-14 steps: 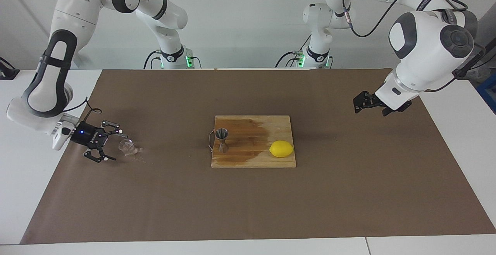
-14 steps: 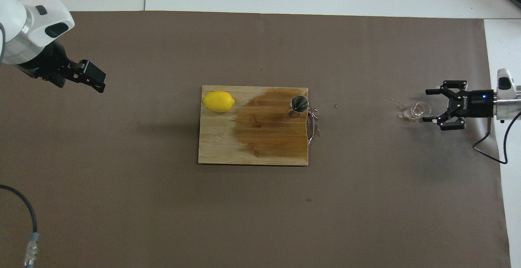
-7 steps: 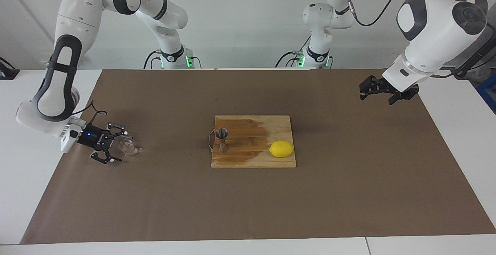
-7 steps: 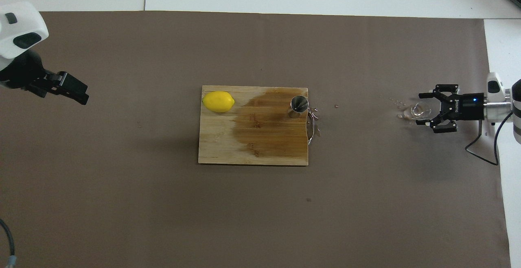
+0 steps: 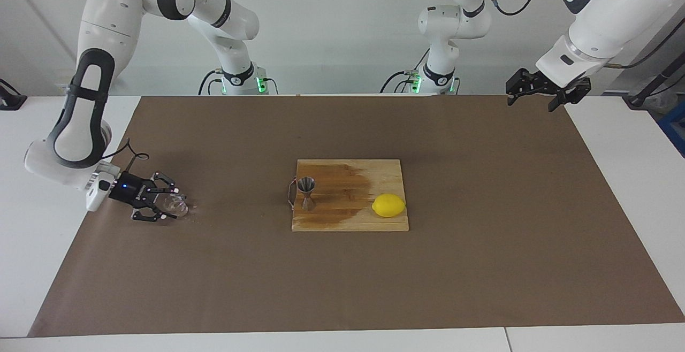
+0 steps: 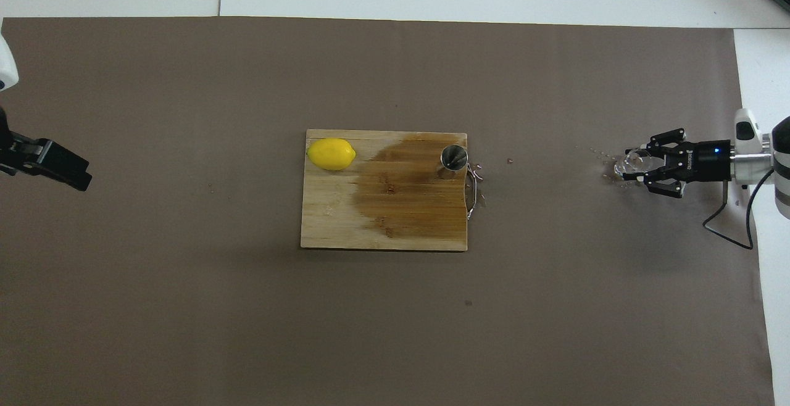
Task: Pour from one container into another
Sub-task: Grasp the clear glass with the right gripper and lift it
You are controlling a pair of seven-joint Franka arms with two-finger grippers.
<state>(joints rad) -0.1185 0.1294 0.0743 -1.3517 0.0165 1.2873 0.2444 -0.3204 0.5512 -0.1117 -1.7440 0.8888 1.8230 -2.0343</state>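
Clear glass cup (image 5: pixel 175 205) sits on the brown mat at the right arm's end, and the right gripper (image 5: pixel 166 206) clamps around it. On the board, metal jigger (image 5: pixel 306 193) stands at three o'clock from the lemon (image 5: pixel 388 205). Left gripper (image 5: pixel 537 94) hangs wide.

A brown paper sheet (image 5: pixel 481 266) lies across a white table (image 5: pixel 32 245). Lying on the sheet: a wooden cutting board (image 5: pixel 350 223) midway between both grippers, and a clear glass cup (image 5: pixel 175 205) sitting low between the right gripper's (image 5: pixel 169 203) closing fingers.
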